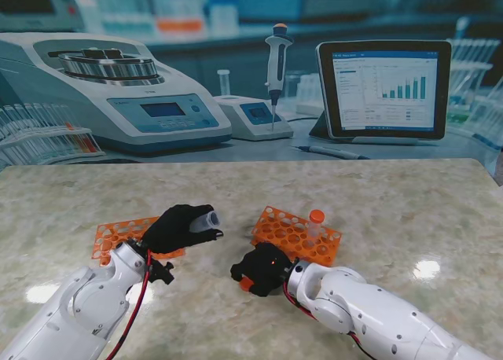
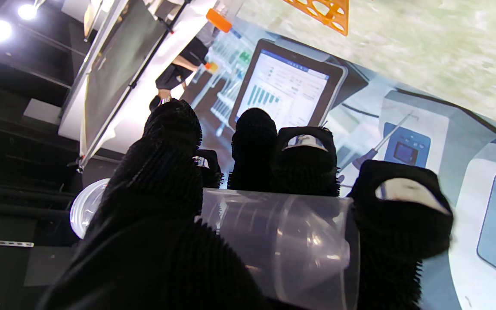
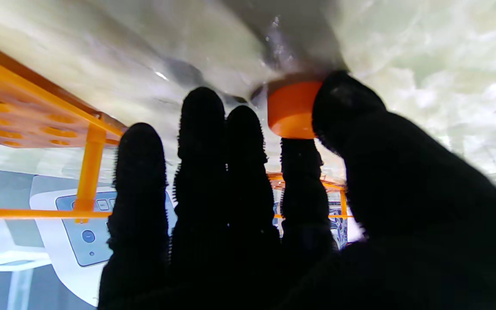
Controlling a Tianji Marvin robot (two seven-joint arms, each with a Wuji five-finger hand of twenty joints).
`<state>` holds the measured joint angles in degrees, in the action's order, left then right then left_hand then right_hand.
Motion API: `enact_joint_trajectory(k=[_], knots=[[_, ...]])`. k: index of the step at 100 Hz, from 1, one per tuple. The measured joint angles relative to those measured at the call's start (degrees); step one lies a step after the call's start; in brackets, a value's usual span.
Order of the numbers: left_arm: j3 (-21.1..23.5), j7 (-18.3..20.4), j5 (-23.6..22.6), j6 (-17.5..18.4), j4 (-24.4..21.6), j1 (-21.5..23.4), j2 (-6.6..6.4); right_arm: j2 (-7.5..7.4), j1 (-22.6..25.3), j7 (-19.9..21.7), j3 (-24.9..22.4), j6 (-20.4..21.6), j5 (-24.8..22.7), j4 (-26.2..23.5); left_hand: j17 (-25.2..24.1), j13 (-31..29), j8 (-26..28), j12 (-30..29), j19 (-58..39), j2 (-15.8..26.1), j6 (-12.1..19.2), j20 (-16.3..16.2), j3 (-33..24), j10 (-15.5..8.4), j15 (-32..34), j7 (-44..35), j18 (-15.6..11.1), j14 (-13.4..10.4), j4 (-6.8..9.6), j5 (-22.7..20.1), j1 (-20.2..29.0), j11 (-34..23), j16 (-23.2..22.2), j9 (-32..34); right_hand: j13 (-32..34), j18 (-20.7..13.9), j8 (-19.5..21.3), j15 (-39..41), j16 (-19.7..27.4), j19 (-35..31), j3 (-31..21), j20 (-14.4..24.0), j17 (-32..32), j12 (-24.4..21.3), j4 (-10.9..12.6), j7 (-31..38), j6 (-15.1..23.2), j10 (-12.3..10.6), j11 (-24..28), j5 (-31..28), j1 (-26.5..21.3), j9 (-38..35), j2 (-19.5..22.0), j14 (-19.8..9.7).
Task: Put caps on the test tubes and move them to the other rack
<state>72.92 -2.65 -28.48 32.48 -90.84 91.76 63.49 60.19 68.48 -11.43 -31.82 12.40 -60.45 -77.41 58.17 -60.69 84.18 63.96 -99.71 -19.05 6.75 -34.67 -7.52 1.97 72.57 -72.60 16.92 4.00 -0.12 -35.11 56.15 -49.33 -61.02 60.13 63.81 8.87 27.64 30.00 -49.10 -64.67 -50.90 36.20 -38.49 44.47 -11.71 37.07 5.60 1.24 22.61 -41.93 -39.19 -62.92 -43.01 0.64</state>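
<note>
Taking the right-hand orange rack [image 1: 295, 234] as the landmark, the account runs from the robot's left to its right in the stand view.

Farthest left of it, well apart, lies a second orange rack [image 1: 118, 236] flat on the marble table [image 1: 377, 195]. The left hand [image 1: 179, 229] sits over that rack's right end, between the two racks. Its black-gloved fingers [image 2: 304, 163] are wrapped around a clear test tube [image 1: 207, 218], which lies roughly level and points toward the landmark rack. The left wrist view shows the tube [image 2: 274, 237] uncapped, its open mouth toward the left of the picture, thumb on one side and fingers on the other.

Just nearer to me than the landmark rack's left corner, the right hand [image 1: 263, 267] is lowered to the table. In the right wrist view its thumb [image 3: 360, 129] and one finger [image 3: 302, 172] pinch an orange cap [image 3: 293, 110] that touches the table top; the other fingers stand straight and close together.

In the landmark rack itself, toward its right end, one test tube with an orange cap [image 1: 316, 216] stands upright in a hole.
</note>
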Motion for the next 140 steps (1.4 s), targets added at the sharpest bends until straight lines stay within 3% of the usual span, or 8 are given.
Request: enact_joint_trajectory(k=[36,48,53,70,114,140], knots=[[0.1,0.0,-0.1,-0.1,-0.3,0.2,0.00,0.08,0.2,-0.2,-0.4,0.9,-0.3,0.1,0.0,0.0,0.0,0.0,0.0,0.0,0.0,0.0,0.0,0.0,0.0,0.0,0.0,0.0,0.00,0.0,0.0,0.0,0.0,0.0,0.0,0.0,-1.5,-0.2,0.4,0.0,-0.5,0.0,0.8,0.3,-0.2,0.2,0.5,0.0,-1.1,0.9,-0.9,-0.6,0.2,0.0],[0.2,-0.1,-0.2,-0.1,-0.5,0.4,0.00,-0.13,1.0,0.4,-1.4,1.3,-1.4,-0.6,0.0,0.0,0.0,0.0,0.0,0.0,0.0,0.0,0.0,0.0,-0.1,0.0,0.0,0.0,0.00,0.0,0.0,0.0,0.0,0.0,-1.9,0.0,-0.6,-1.6,1.9,0.0,0.2,0.6,3.2,-2.5,0.0,-0.7,0.5,0.0,-1.7,0.9,-0.1,2.1,0.7,0.0],[0.2,-0.1,-0.2,-0.1,-0.5,0.4,0.00,-0.29,1.4,0.6,-1.8,1.4,-1.9,-1.0,0.0,0.0,0.0,0.0,0.0,0.0,0.0,0.0,0.0,0.0,-0.1,0.0,0.0,0.0,0.00,0.0,0.0,0.0,0.0,0.0,-2.6,0.0,1.1,-1.5,2.3,0.0,1.0,0.8,4.1,-5.7,0.1,-2.9,0.5,0.0,-1.8,0.7,0.2,3.0,1.4,0.1],[0.1,0.0,-0.1,-0.2,-0.6,0.4,0.00,-0.81,2.8,1.4,-3.2,1.7,-3.1,-2.4,0.0,0.0,0.0,0.0,0.0,0.0,0.0,0.0,0.0,0.0,-0.1,0.0,0.0,0.0,0.00,0.0,0.0,0.0,0.0,0.0,-5.6,0.0,3.3,-3.0,3.6,0.0,1.5,1.5,6.9,-11.3,4.1,-8.5,0.6,0.0,-4.0,0.2,3.0,5.8,3.7,0.5],[0.1,0.1,-0.1,-0.4,-0.9,0.5,-0.01,-1.00,2.9,1.5,-2.6,1.8,-2.8,-3.0,0.0,0.0,0.0,0.0,0.0,0.0,0.0,0.0,0.0,0.0,-0.1,0.0,0.0,0.0,0.00,0.0,0.0,0.0,0.0,0.0,-6.2,0.0,4.9,-3.0,3.7,0.0,2.9,1.6,7.3,-11.9,4.7,-9.9,0.4,0.0,-3.7,-0.9,4.3,6.3,3.7,0.6],[0.1,0.1,-0.1,-0.5,-1.1,0.6,-0.02,-0.74,2.5,1.0,-2.0,1.6,-2.2,-2.5,0.0,0.0,0.0,0.0,0.0,0.0,0.0,0.0,0.0,0.0,-0.1,0.0,0.0,0.0,0.00,0.0,0.0,0.0,0.0,0.0,-6.1,0.0,6.9,-2.8,3.0,-0.1,3.6,1.6,5.8,-9.7,4.7,-9.1,0.5,0.0,-1.7,-1.5,4.3,6.0,3.7,0.6]])
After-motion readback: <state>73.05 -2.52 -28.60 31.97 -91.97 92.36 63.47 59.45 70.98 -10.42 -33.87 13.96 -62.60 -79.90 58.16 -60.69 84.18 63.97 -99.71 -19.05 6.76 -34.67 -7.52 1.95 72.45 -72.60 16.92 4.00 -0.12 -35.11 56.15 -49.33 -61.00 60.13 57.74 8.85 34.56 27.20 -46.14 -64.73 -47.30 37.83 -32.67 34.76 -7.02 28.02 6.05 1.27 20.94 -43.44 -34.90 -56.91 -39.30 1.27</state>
